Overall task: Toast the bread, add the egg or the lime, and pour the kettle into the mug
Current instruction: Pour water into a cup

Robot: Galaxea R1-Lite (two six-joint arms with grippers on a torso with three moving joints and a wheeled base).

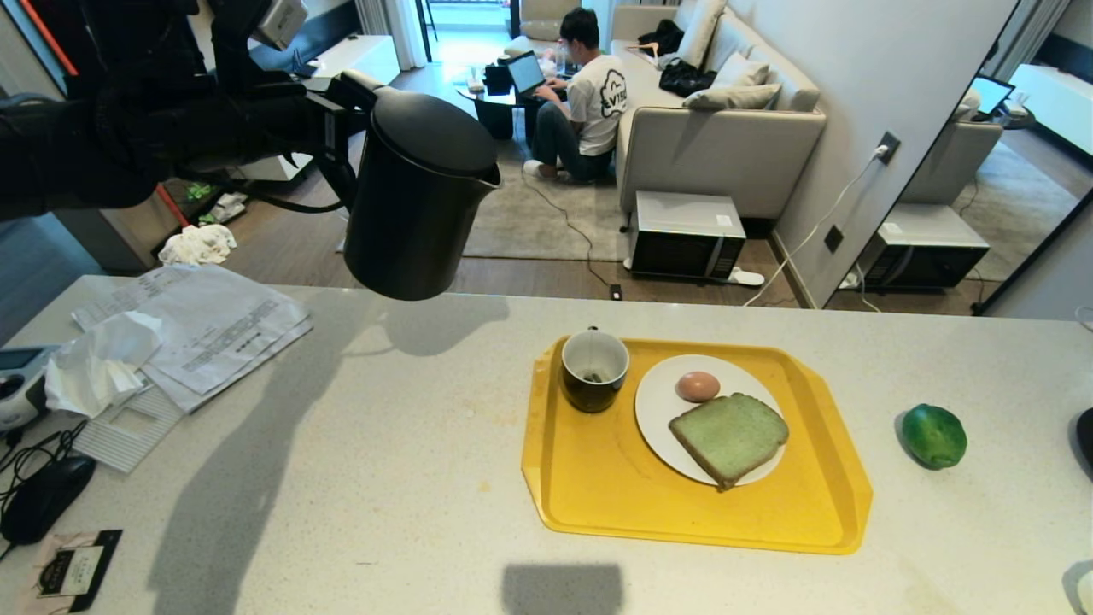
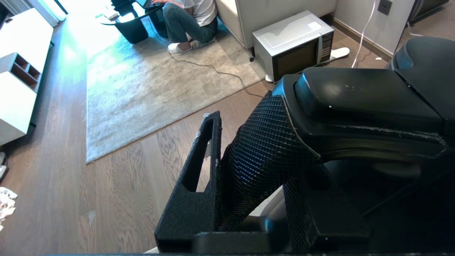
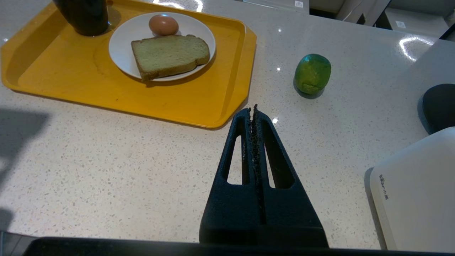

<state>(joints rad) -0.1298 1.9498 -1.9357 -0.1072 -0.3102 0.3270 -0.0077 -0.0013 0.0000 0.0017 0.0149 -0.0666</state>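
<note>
Left gripper [image 2: 249, 170] jaws clamp the matte black kettle [image 1: 416, 198] aloft over a speckled white worktop [image 1: 384, 478]; right gripper [image 3: 255, 117] jaws closed. Living room behind.

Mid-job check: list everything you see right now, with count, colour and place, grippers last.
kettle: one, black, in the air, far-left of the tray
tray: one, yellow, on the counter
mug: one, black, white inside, tray's far-left corner
plate: one, white, on the tray
bread: one, pale green, on the plate
egg: one, pinkish-brown, on the plate behind the bread
lime: one, green, on the counter right of the tray
papers: several, white, counter's left
microwave: one, white, on the floor
person: one, seated at a laptop
left gripper: holding the kettle's handle
right gripper: shut, over the counter
</note>
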